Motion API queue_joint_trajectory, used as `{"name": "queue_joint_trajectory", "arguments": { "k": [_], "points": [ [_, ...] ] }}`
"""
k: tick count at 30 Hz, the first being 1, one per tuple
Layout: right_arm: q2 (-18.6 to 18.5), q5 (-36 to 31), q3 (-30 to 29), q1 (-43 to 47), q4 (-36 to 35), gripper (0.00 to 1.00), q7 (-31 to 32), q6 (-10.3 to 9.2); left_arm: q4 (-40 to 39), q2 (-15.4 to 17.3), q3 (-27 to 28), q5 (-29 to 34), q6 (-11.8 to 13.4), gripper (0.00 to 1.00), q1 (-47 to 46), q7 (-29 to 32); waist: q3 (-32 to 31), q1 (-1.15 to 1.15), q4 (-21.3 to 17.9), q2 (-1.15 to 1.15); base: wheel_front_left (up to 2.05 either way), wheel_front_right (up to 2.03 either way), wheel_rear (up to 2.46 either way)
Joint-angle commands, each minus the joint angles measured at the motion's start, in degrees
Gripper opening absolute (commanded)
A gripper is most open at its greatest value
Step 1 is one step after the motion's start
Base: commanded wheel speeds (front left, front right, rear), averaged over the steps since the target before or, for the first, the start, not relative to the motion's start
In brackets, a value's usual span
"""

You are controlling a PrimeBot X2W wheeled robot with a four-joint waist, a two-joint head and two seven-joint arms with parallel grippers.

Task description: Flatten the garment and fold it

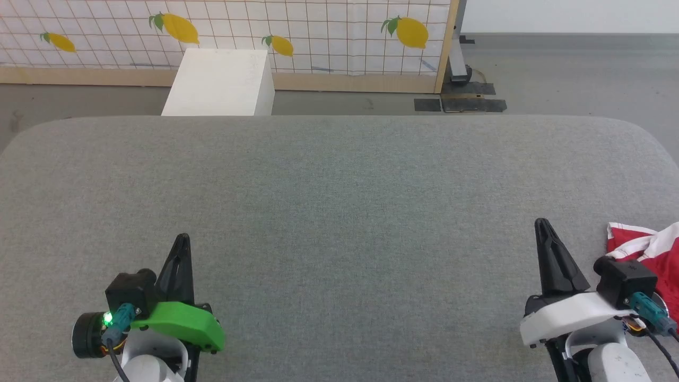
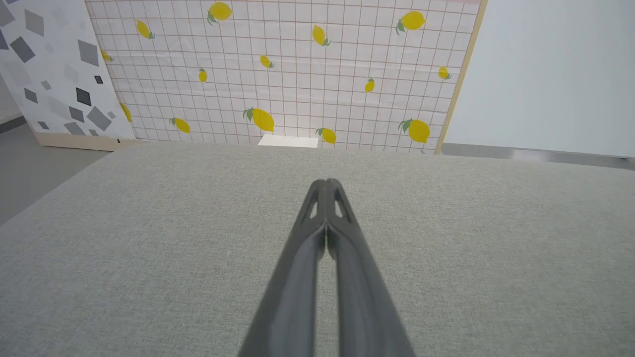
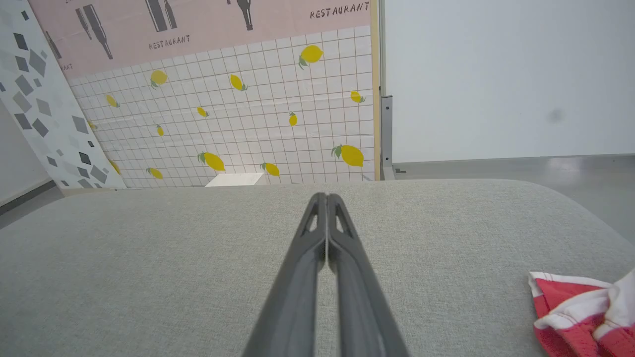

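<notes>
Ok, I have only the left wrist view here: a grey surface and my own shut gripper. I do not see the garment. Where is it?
Observer: The garment lies crumpled on the near right part of the surface, on the outer side of the right gripper.
Operator: Does the right gripper hold it?
Observer: No. That gripper is shut on nothing, and its fingers are apart from the garment.
</notes>
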Motion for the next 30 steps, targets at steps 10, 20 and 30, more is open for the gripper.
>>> {"name": "queue_joint_trajectory", "arguments": {
  "k": [10, 20, 30],
  "points": [
    [0.0, -1.8, 0.4, 1.4, -1.7, 0.00, 1.5, -0.03, -1.7, -0.6, -0.4, 1.9, 0.9, 0.00, 1.2, 1.6, -0.2, 0.00, -0.2, 0.19, 0.00, 0.00, 0.00],
    [0.0, -2.8, 0.6, 1.8, -2.7, 0.00, 2.7, -0.03, -2.8, -0.8, -0.6, 2.6, 1.3, 0.00, 1.7, 2.7, -0.4, 0.00, -0.3, 0.24, 0.00, 0.00, 0.00],
    [0.0, -3.7, 0.8, 2.2, -3.8, 0.00, 3.9, -0.04, -4.0, -0.9, -0.8, 3.3, 1.8, 0.00, 2.1, 3.9, -0.6, 0.00, -0.5, 0.28, 0.00, 0.00, 0.00]
  ]
}}
